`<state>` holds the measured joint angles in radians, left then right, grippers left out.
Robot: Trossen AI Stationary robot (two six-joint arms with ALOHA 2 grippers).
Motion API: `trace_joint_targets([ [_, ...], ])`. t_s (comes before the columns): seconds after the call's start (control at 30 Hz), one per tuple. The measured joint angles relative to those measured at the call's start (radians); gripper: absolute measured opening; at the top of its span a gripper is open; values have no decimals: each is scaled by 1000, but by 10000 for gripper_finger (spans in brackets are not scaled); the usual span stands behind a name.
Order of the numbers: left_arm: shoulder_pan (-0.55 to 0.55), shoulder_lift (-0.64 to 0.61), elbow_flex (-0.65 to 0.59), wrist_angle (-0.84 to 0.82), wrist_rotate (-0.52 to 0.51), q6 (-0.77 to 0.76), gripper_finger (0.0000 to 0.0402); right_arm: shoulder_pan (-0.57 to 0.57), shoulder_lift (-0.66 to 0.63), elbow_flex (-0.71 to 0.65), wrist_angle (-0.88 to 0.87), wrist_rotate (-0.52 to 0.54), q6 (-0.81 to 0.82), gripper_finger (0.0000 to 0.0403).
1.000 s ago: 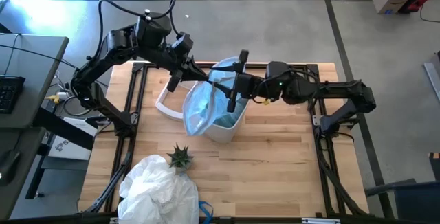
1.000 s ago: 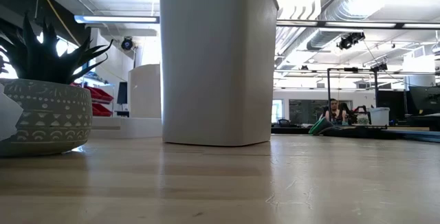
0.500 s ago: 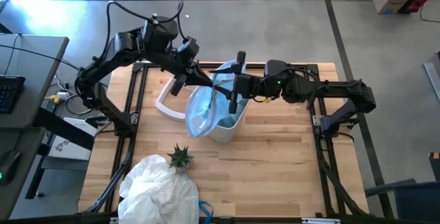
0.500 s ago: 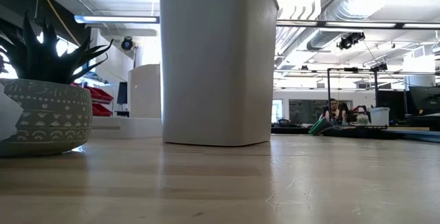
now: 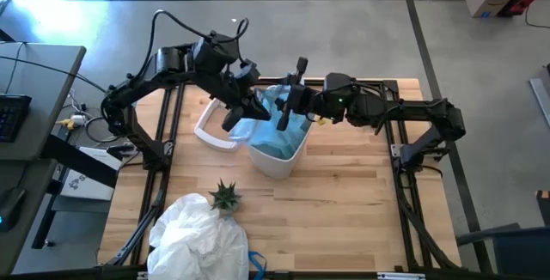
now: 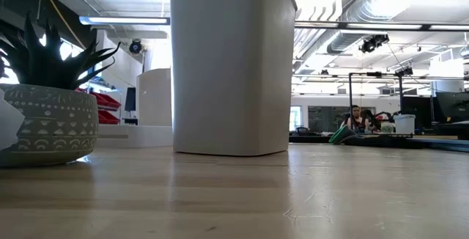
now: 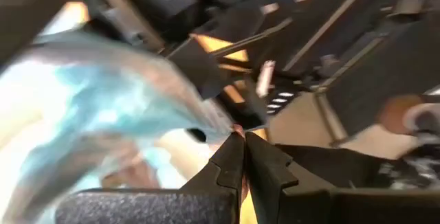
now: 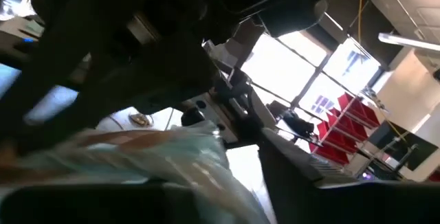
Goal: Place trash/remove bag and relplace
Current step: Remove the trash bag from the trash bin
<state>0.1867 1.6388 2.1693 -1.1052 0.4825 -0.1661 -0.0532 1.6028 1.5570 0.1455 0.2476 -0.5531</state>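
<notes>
While blur hides detail, left tool (image 7: 242,136) clamped on bag (image 5: 277,124), right tool (image 5: 288,108) partly open, whether closing unclear

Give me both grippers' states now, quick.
Left gripper: closed, pinching the blue bag over the white bin.
Right gripper: at the bag; partly open; whether it is closing cannot be told.

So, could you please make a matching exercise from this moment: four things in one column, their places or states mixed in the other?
Things:
1. blue bag
2. plant
3. lid
4. left gripper

Places or states:
a. flat on the table, left of the bin
b. shut on thin plastic
c. inside the bin, pulled up at its mouth
d. beside a big white bag, near the front edge

Pairs: 1-c, 2-d, 3-a, 4-b
</notes>
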Motion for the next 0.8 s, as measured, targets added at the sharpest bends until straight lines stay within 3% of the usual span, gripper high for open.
trace_joint_targets([
  [0.17, 17, -24, 0, -45, -127, 17, 0, 5, 0, 0, -11, 7, -2, 17],
  [0.23, 25, -37, 0, -55, -152, 32, 0, 9, -2, 0, -14, 9, -3, 5],
  [0.8, 14, -196, 1, 18, -155, 49, 0, 35, -35, 0, 91, 3, -4, 21],
])
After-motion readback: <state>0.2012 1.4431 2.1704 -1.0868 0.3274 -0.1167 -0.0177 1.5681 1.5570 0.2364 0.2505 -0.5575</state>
